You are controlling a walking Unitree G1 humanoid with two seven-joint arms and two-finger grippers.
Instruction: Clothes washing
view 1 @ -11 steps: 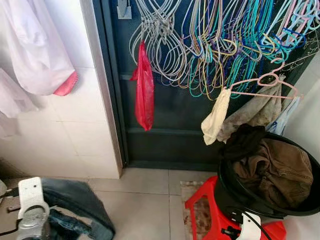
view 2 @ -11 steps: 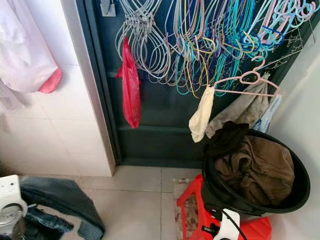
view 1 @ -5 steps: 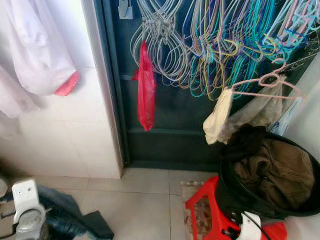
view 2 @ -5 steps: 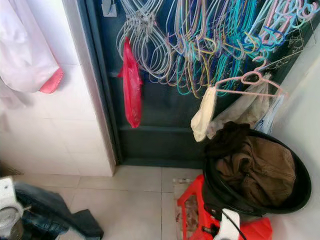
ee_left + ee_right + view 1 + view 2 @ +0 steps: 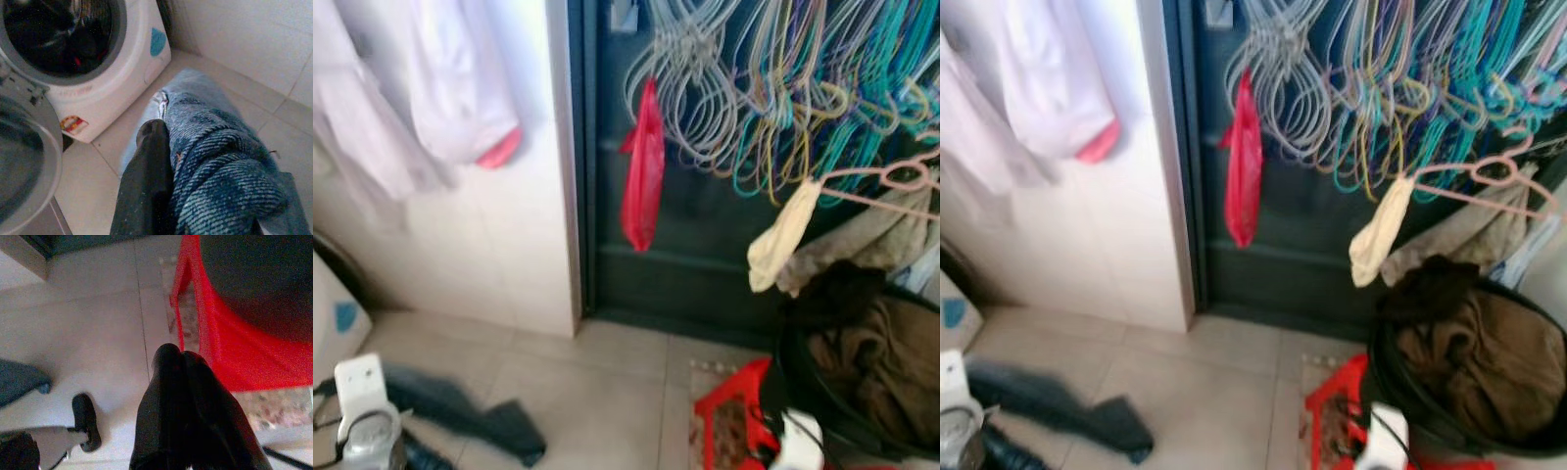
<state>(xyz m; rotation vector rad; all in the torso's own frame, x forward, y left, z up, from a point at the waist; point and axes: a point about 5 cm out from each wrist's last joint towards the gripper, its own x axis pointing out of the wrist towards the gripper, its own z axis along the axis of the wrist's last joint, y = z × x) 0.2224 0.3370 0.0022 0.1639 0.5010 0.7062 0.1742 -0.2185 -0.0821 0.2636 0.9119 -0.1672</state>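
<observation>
left wrist point(image 5: 364, 416): white bracket with holes, silver-grey round housing
right wrist point(image 5: 800, 441): white casing, thin black cable
fingers point(image 5: 190, 411): long, black, glossy, rounded tips

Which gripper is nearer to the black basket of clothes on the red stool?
Right. The right gripper hangs, shut and empty, just beside the red stool under the black basket. The left gripper, holding jeans, is by the washing machine.

White tiled wall point(image 5: 499, 245) (dark door point(image 5: 705, 255)).
</observation>
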